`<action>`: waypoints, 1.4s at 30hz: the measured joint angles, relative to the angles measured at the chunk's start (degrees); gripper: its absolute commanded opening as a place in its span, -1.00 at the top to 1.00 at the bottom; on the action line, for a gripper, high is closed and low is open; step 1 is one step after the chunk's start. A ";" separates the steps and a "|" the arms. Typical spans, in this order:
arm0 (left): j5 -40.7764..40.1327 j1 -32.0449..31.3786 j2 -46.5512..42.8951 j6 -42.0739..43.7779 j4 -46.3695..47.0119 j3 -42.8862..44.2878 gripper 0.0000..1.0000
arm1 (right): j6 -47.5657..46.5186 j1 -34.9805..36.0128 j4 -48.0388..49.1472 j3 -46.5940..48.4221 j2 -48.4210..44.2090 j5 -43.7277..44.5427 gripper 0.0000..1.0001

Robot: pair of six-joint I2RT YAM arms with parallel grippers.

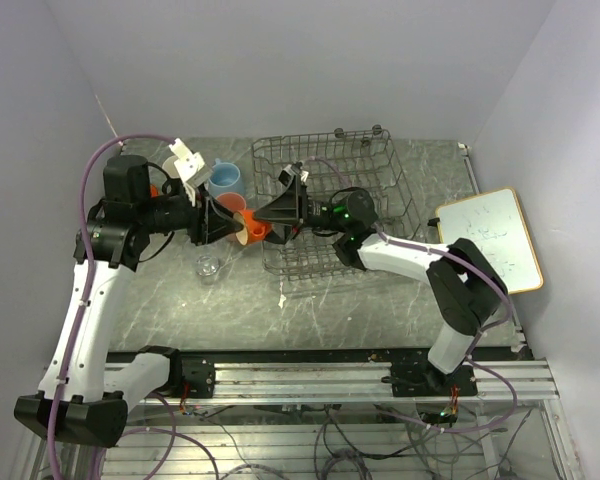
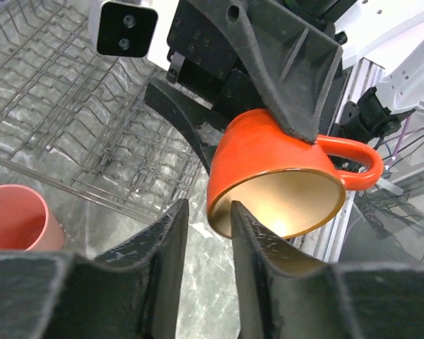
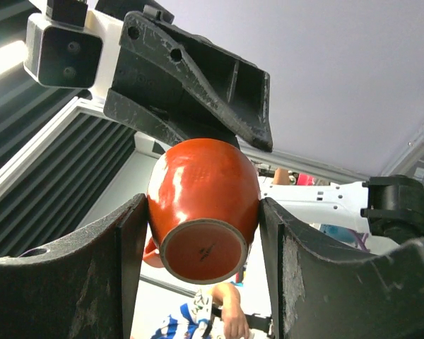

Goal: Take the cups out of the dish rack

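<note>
The orange mug [image 1: 256, 229] hangs in the air between both grippers, just left of the grey wire dish rack [image 1: 380, 190]. My right gripper [image 3: 201, 212] is shut on the mug's round body [image 3: 201, 183], base toward its camera. My left gripper [image 2: 208, 212] is open a little. Its fingers straddle the mug's rim [image 2: 219, 205], one in front of the mug's mouth and one outside, with a gap still showing. On the table left of the rack stand a light blue mug [image 1: 226, 180], a pink tumbler [image 2: 14, 219] and a clear glass [image 1: 210, 268].
The rack [image 2: 71, 106] looks free of cups in the top view. A white board with a wooden frame [image 1: 490, 238] lies at the right. Grey walls close in the back and both sides. A small orange thing [image 1: 153, 190] sits behind the left arm.
</note>
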 measured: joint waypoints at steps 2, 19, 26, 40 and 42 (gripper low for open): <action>0.46 0.00 -0.02 -0.20 0.17 -0.02 0.24 | 0.17 0.37 0.00 0.44 0.42 0.66 0.75; -4.22 -0.33 0.42 8.59 -6.69 -0.92 0.86 | -1.11 1.75 -1.27 -0.57 3.56 1.92 -0.55; -19.78 -0.26 4.87 18.32 -16.65 -3.15 0.86 | -16.48 -6.78 -26.25 -2.03 -1.57 2.29 -1.00; -37.59 -6.40 13.70 20.39 -16.37 -7.34 0.86 | -47.98 -22.43 -69.07 1.33 -14.80 11.96 -1.00; -39.45 -8.04 15.96 20.44 -15.23 -7.39 0.86 | -50.60 -23.47 -72.67 1.33 -15.74 13.38 -1.00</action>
